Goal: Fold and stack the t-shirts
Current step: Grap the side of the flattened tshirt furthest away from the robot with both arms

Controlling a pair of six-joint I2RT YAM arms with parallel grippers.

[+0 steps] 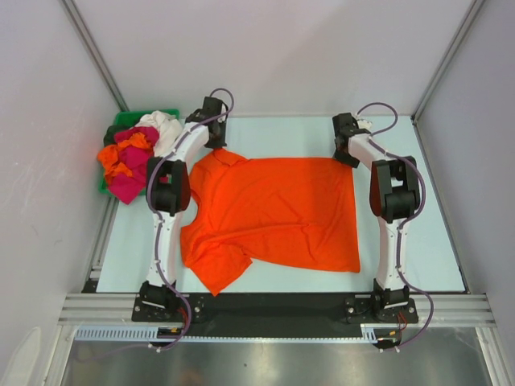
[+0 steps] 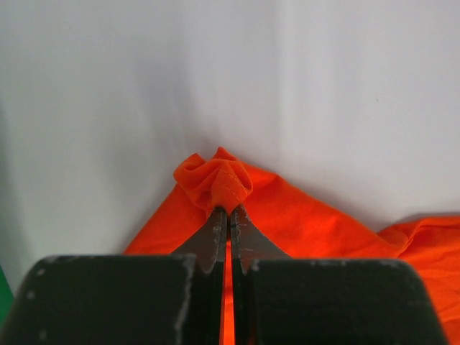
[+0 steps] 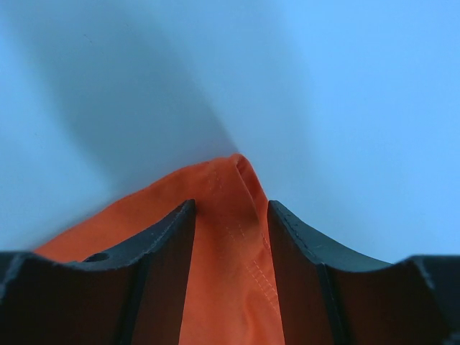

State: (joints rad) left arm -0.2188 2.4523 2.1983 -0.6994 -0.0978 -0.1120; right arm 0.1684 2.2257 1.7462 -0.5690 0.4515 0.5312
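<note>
Starting at the far left, the green bin (image 1: 120, 122) sits at the table's (image 1: 414, 241) back corner, heaped with a pile of shirts (image 1: 131, 158) in magenta, orange and white, spilling over its rim. Just beside it, the left arm (image 1: 165, 193) stretches up along the cloth's edge, and the left gripper (image 1: 218, 143) is down at the far left corner of the orange t-shirt (image 1: 282, 209). On the left wrist view that claw (image 2: 228, 213) is pressed tight together, pinching a bunched knot of the orange fabric (image 2: 302, 223) right at the tips, the cloth puckered above them.

Moving across: the t-shirt lies spread over the middle of the table, collar toward the left arm, the near left sleeve rumpled and folded on itself, the right side lying flat.

Over on the right, the right gripper (image 1: 348, 159) is at the shirt's far right corner. Its wrist view shows the claw (image 3: 231, 205) spread, the fingers straddling a raised ridge of the orange hem (image 3: 230, 259); whether they press the cloth I cannot tell.
</note>
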